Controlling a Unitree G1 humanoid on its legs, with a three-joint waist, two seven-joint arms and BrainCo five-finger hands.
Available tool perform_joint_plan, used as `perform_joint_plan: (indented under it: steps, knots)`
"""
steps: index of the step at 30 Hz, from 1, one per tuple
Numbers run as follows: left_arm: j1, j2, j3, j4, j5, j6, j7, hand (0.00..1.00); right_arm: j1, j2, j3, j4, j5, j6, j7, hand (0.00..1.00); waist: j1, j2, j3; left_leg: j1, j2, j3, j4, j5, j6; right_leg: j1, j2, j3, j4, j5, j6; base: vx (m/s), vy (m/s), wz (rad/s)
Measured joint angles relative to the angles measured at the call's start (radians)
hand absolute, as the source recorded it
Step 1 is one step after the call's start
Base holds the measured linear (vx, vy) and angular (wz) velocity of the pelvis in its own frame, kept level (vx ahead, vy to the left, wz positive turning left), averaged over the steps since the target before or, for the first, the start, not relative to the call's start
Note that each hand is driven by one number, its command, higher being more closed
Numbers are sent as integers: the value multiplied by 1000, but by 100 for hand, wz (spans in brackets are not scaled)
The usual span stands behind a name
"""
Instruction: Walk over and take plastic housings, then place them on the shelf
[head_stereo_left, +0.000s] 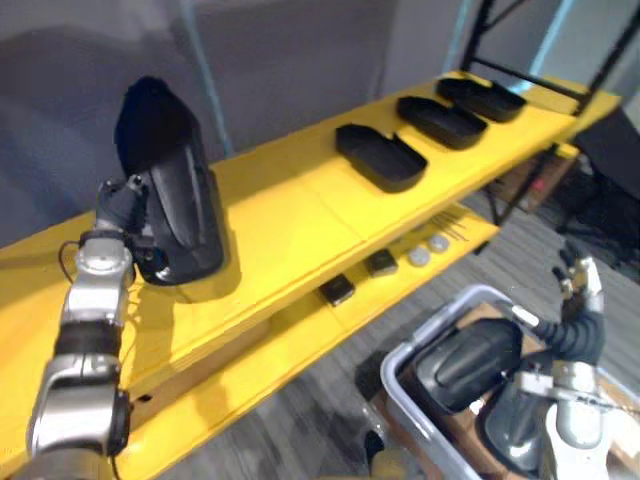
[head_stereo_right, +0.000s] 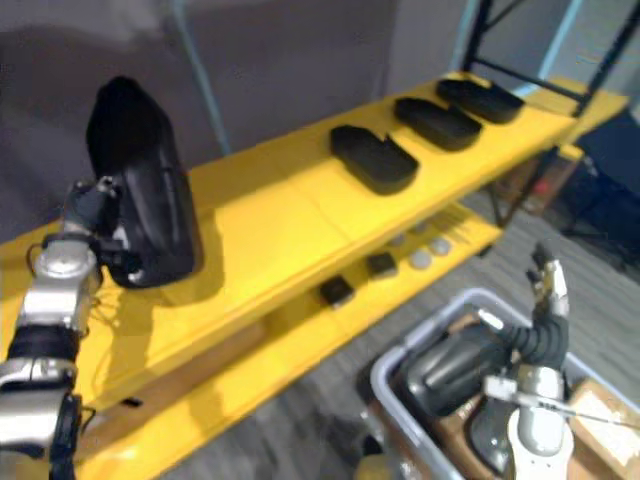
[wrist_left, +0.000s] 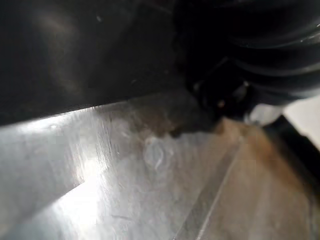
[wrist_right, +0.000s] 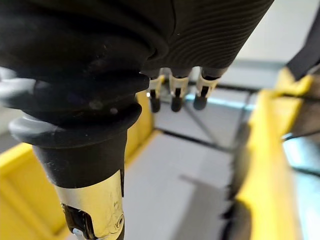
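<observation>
Black plastic housing (head_stereo_left: 175, 195) stands on end on the top board of the yellow shelf (head_stereo_left: 290, 215), towards its left end. It leans a little. Its lower edge is at the board, though I cannot tell whether it bears weight there. The left robot hand (head_stereo_left: 125, 205) is against the housing's near side, and it clasps the shell.

Further right along the same board, three placed housings (head_stereo_left: 380, 155) lie flat in a row, well apart from the upright one. The right robot hand (head_stereo_left: 580, 300) is raised over the grey bin (head_stereo_left: 430, 322) on the floor. It is spread, straight and empty. More spare housings (head_stereo_left: 465, 365) lie in the bin.

By my reading, the step in hand is the setting-down: one housing has reached the shelf but has not yet been laid down or let go. The next move calls for tipping it onto its flat side (as its three neighbours lie), keeping it back from the front edge. The left robot hand can draw clear once the piece rests without help. A tall shell on end could topple forward if let go too early. After that, the bin offers the next piece.
</observation>
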Motion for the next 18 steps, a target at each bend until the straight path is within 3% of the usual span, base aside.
perform_joint_plan:
  steps: [4, 10, 18]
  knots:
    - [-15, -9, 1, 69, -62, 76, 96, 100, 51, 28, 11, 0, 71, 46, 7, 0, -44, 35, 16, -8, 0, 46, -11, 8, -10, -43, 14, 46, 3, 8, -3, -31, -34, -34]
    - [-34, -27, 73, 85, -144, 84, 205, 100, 82, 47, 102, -46, 51, 51, 4, 0, -67, 65, 85, -24, -1, 88, -26, 27, -10, -89, 27, 82, 9, 23, -8, -64, -34, -18]
    - [-72, -125, 190, 60, -227, 84, 355, 100, 67, 34, 187, -144, 43, 66, -36, 0, -68, 73, 161, -73, 2, 150, -20, 47, -2, -149, 32, 99, 10, 39, -14, -90, -42, -7]
